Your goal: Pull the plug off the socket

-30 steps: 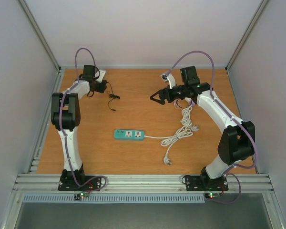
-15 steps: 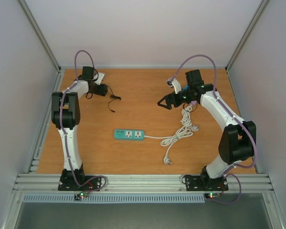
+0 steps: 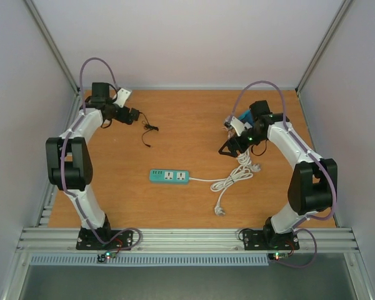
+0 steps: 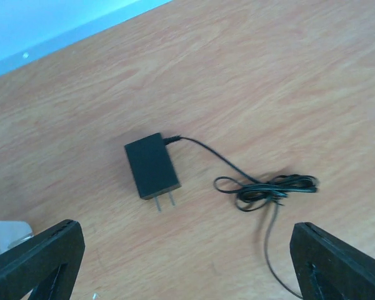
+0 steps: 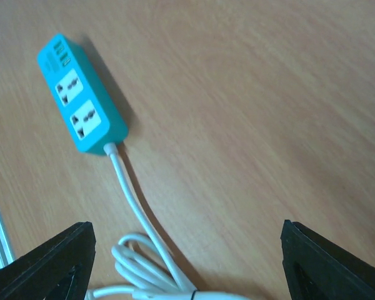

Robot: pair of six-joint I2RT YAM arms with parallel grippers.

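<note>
Left gripper (image 4: 186,262) and right gripper (image 5: 189,262) gape empty.

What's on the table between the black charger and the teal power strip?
Only the tangled black cord of the charger, then bare wood up to the power strip, as the overhead view shows.

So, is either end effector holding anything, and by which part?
Nothing is held. The left end effector hangs open over the black power adapter, the right end effector near the teal power strip's coiled cord.

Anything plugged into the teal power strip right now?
No. Both sockets on the teal power strip show bare holes. The black adapter lies apart on the table, prongs exposed. The strip's small end ports are empty too.
</note>
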